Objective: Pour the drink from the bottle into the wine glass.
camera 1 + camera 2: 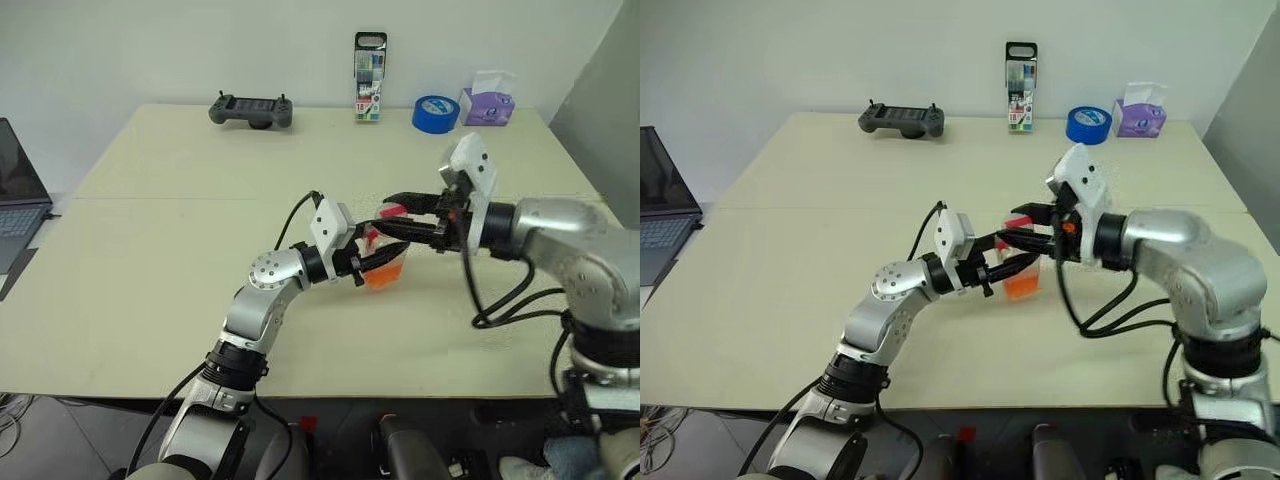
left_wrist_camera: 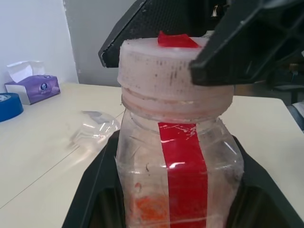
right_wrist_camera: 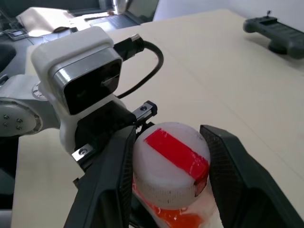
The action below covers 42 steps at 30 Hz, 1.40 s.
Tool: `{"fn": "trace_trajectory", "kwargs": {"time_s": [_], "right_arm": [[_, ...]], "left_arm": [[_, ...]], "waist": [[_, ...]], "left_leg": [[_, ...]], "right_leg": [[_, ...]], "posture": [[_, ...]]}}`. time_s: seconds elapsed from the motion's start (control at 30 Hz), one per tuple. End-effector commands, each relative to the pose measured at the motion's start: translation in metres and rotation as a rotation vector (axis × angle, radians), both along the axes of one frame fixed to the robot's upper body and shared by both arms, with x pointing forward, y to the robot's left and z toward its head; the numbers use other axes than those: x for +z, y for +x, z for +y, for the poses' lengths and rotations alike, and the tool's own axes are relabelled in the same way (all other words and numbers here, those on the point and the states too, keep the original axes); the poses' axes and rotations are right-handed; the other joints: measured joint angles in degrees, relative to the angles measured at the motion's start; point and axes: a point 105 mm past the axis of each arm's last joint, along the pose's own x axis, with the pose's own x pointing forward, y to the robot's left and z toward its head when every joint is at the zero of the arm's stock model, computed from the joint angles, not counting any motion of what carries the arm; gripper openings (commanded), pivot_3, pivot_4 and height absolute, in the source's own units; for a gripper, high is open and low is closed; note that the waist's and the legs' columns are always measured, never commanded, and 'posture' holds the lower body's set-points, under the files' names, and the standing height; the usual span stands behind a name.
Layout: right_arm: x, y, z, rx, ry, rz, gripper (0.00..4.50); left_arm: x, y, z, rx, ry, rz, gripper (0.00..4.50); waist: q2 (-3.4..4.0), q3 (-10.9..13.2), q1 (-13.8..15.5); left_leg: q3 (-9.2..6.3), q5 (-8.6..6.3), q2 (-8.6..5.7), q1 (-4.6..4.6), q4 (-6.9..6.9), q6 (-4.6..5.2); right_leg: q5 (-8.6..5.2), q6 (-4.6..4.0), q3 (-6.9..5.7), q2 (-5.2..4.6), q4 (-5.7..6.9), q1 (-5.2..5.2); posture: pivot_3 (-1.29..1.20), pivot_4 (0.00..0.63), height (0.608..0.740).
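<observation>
The left arm reaches forward over the middle of the tabletop, wrist bent to the right, and the left gripper [image 1: 1012,272] is closed on the body of the bottle [image 1: 1021,280]. The right arm comes in from the right side with its elbow raised. The right gripper [image 3: 167,156] points left, its two fingers on either side of the cap [image 3: 172,164].

Bottle [image 1: 384,262]: standing near the middle of the table [image 1: 150,260], between the two grippers.
Left gripper [image 1: 380,262]: lying to the bottle's left, around its body.
Right gripper [image 3: 166,161]: reaching in from the right, around the cap [image 3: 171,164].
Wine glass [image 2: 95,130]: lying behind the bottle.
Back edge, left to right: controller [image 1: 251,110], marker case [image 1: 370,78], tape roll [image 1: 436,113], tissue box [image 1: 488,100].
Laptop [image 1: 18,200]: sitting off the table's left side.
</observation>
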Motion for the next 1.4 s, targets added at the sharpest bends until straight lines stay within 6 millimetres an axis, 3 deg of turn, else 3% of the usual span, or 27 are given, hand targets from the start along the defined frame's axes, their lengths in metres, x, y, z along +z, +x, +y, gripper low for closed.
{"fn": "trace_trajectory", "kwargs": {"time_s": [0.03, 0.13, 0.3, 0.4, 0.57, 0.73, 0.97, 1.27, 1.4], "right_arm": [[0.009, 0.0, 0.009, 0.114, -0.02, -0.064, 1.83], [0.009, 0.0, 0.008, 0.125, -0.027, -0.062, 1.83], [0.02, 0.001, 0.006, 0.065, 0.024, -0.107, 3.55], [0.028, 0.008, 0.002, -0.088, 0.063, -0.185, 4.5], [0.014, 0.008, -0.008, -0.375, 0.08, -0.161, 4.5], [-0.002, -0.022, 0.002, -0.481, 0.124, -0.113, 4.5], [0.01, -0.027, 0.005, -0.768, 0.292, -0.127, 4.5], [-0.001, -0.028, 0.012, -0.894, 0.307, -0.056, 4.5], [0.003, -0.026, 0.009, -0.938, 0.328, -0.077, 4.5]], "left_arm": [[0.023, 0.0, 0.003, 0.021, -0.047, -0.072, 1.87], [0.023, 0.0, 0.003, 0.029, -0.051, -0.073, 1.87], [0.024, 0.0, 0.0, 0.023, -0.057, -0.072, 1.87], [0.025, 0.002, -0.003, 0.013, -0.056, -0.072, 1.87], [0.026, 0.006, -0.005, 0.008, -0.059, -0.071, 1.87], [0.025, 0.006, -0.006, -0.002, -0.055, -0.07, 1.87], [0.024, 0.008, -0.006, -0.002, -0.058, -0.069, 1.87], [0.025, 0.01, -0.008, -0.009, -0.06, -0.074, 1.87], [0.025, 0.008, -0.009, -0.012, -0.062, -0.075, 1.87]], "waist": [[0.0, 0.0, 0.0], [0.0, 0.0, 0.3], [0.0, 0.0, 0.4], [0.0, 0.0, 0.4], [0.01, 0.0, 0.6], [0.01, 0.0, 0.5], [0.03, 0.0, 0.4], [0.05, 0.0, 0.3], [0.05, 0.0, 0.2]], "left_leg": [[-0.02, 0.0, 0.01, 0.0, -0.01, 0.0], [-0.15, 0.0, 0.07, -0.03, -0.01, 0.0], [-0.26, 0.01, -0.01, -0.07, 0.02, -0.01], [-0.29, 0.01, -0.05, -0.09, 0.03, -0.02], [-0.38, 0.02, -0.04, -0.1, 0.03, -0.04], [-0.37, 0.02, -0.01, -0.14, 0.0, -0.05], [-0.43, 0.08, -0.01, -0.07, 0.02, -0.1], [-0.41, 0.09, -0.03, -0.08, 0.0, -0.13], [-0.42, 0.09, -0.03, -0.08, -0.01, -0.13]], "right_leg": [[0.0, 0.0, -0.01, 0.03, 0.04, -0.03], [0.13, -0.22, -0.09, 0.04, 0.18, -0.09], [0.13, -0.22, 0.0, -0.13, 0.14, -0.09], [0.13, -0.22, 0.01, -0.2, 0.11, -0.09], [0.13, -0.22, -0.04, -0.2, 0.14, -0.09], [0.12, -0.21, -0.01, -0.21, 0.19, -0.16], [0.09, -0.16, -0.05, -0.11, 0.3, -0.15], [0.12, -0.21, -0.04, -0.15, 0.28, -0.17], [0.12, -0.21, -0.06, -0.14, 0.28, -0.16]], "posture": [[0.0, 0.15, 0.74], [0.0, 0.15, 0.74], [0.0, 0.15, 0.74], [0.0, 0.15, 0.74], [0.0, 0.15, 0.74], [0.0, 0.15, 0.74], [0.0, 0.15, 0.74], [0.0, 0.15, 0.74], [0.0, 0.15, 0.74]]}}
